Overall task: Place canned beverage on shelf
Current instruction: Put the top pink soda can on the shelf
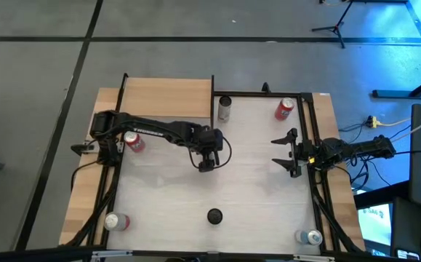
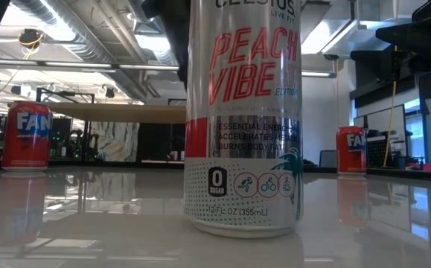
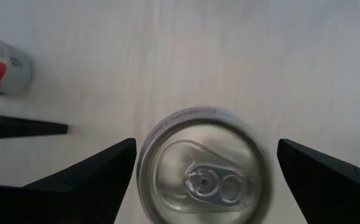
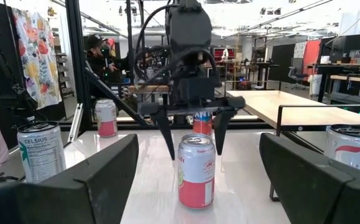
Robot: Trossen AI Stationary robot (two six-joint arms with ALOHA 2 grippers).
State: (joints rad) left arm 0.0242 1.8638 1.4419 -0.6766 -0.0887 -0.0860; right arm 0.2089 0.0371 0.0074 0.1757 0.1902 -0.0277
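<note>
A can with a silver top and a red-and-white body (image 4: pixel 196 173) stands upright on the whitish table, near its middle. My left gripper (image 1: pixel 206 161) is right above it, pointing down and open. In the left wrist view the can's top (image 3: pixel 204 168) lies between the two fingers with a gap on each side. In the right wrist view the fingertips (image 4: pixel 167 144) stand on either side of the can's upper rim. My right gripper (image 1: pixel 291 153) is open and empty at the table's right side, facing the can. The shelf (image 1: pixel 168 94), a light-tan board in a black frame, is at the far left.
A silver can (image 1: pixel 225 108) and a red can (image 1: pixel 285 109) stand at the far edge. A red can (image 1: pixel 134 142) stands under my left arm. A round black thing stands near the front edge. Two cans (image 1: pixel 115 222) (image 1: pixel 310 236) are at the near corners.
</note>
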